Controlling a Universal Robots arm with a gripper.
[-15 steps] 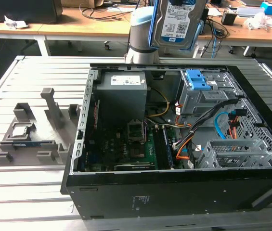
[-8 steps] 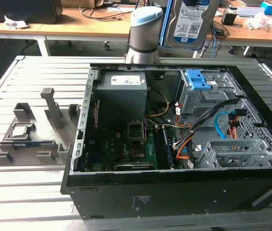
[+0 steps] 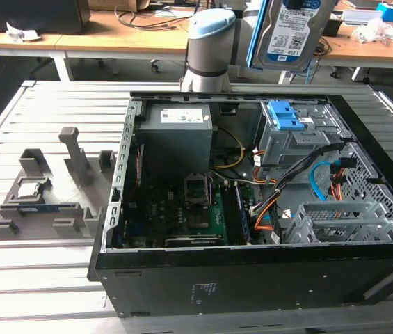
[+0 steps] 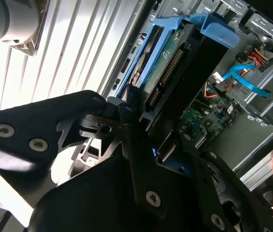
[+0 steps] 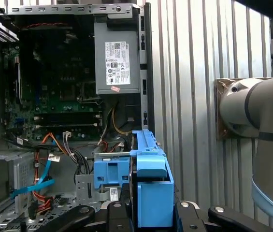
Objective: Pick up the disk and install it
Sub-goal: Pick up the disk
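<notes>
I'm in the carrying step, my fingers (image 4: pixel 119 108) pinching the disk (image 3: pixel 290 31) upright, high above the open computer case (image 3: pixel 252 278) near its grey cage (image 3: pixel 290 139), and seating it, I judge, calls for squaring its rails to that bay.

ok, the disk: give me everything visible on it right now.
The disk is a flat silvery metal drive with a white-and-blue label, a green circuit board on the other face and blue plastic rails along its sides. It is held on edge above the open case, not yet in any bay. The gripper clamps it across its flat faces.
</notes>
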